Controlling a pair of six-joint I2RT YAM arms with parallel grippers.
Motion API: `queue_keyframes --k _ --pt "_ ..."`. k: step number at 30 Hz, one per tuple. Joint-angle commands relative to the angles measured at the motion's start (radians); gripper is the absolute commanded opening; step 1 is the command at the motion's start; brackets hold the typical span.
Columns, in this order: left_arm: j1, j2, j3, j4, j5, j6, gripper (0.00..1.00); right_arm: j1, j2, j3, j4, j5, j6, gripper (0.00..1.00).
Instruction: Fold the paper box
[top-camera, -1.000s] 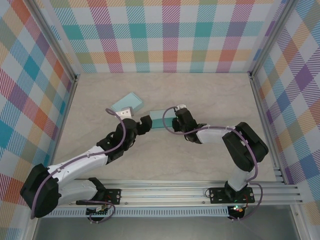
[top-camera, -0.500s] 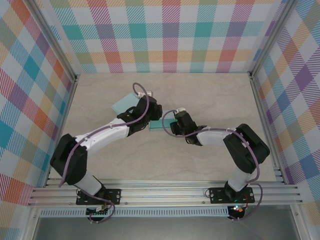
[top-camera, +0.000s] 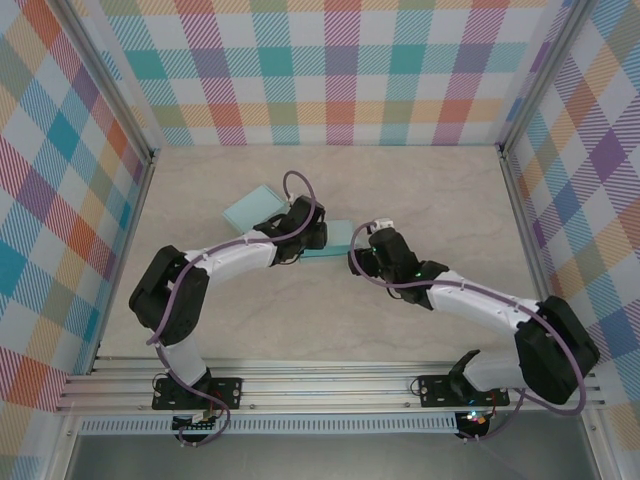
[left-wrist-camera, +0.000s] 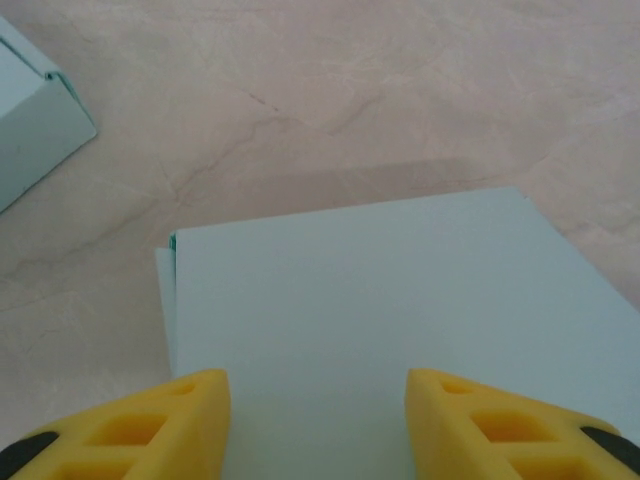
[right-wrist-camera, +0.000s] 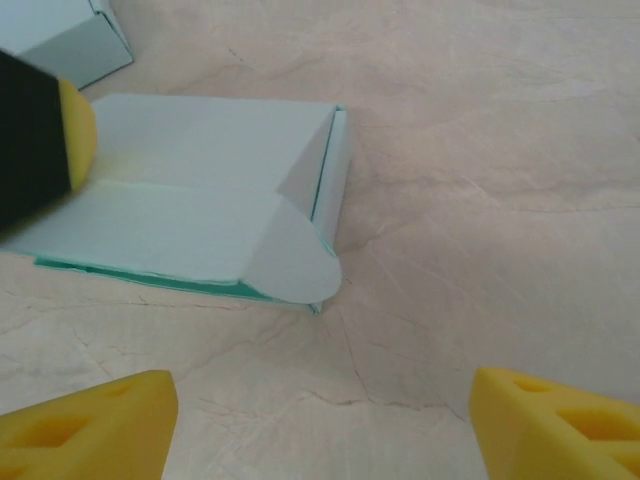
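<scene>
The paper box (top-camera: 338, 238) lies flat on the table, pale teal with a darker green edge. My left wrist view has its top panel (left-wrist-camera: 370, 320) directly under my left gripper (left-wrist-camera: 315, 400), which is open, with one yellow finger on each side above the sheet. In the top view my left gripper (top-camera: 312, 232) sits at the box's left end. My right gripper (right-wrist-camera: 325, 410) is open over bare table, a little short of the box's rounded flap (right-wrist-camera: 295, 262). From above, my right gripper (top-camera: 362, 258) is just near-right of the box.
A second pale teal box (top-camera: 252, 207) lies to the left and slightly farther back; it is also at the top left of both wrist views (left-wrist-camera: 30, 130) (right-wrist-camera: 70, 35). Checkered walls enclose the marbled table (top-camera: 420, 200).
My left arm has moved slightly right and down to the box's left end. My right gripper has drawn back off the box toward the near right. The box has stayed in about the same place.
</scene>
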Motion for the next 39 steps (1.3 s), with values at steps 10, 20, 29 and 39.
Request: queue_keyframes --k 10,20,29,39 --pt "0.003 0.055 -0.15 0.168 -0.045 -0.023 0.42 -0.108 0.106 0.207 -0.192 -0.098 0.145 0.81" --pt "-0.001 -0.04 -0.146 0.156 -0.034 -0.023 0.42 -0.168 0.376 0.369 -0.17 -0.291 0.095 0.79" --pt "0.025 -0.135 -0.092 -0.022 -0.156 -0.007 0.43 -0.237 0.491 0.391 -0.113 -0.493 0.093 0.77" --pt "0.109 -0.03 -0.088 -0.014 -0.03 -0.016 0.44 -0.248 0.567 0.345 -0.061 -0.541 0.099 0.59"
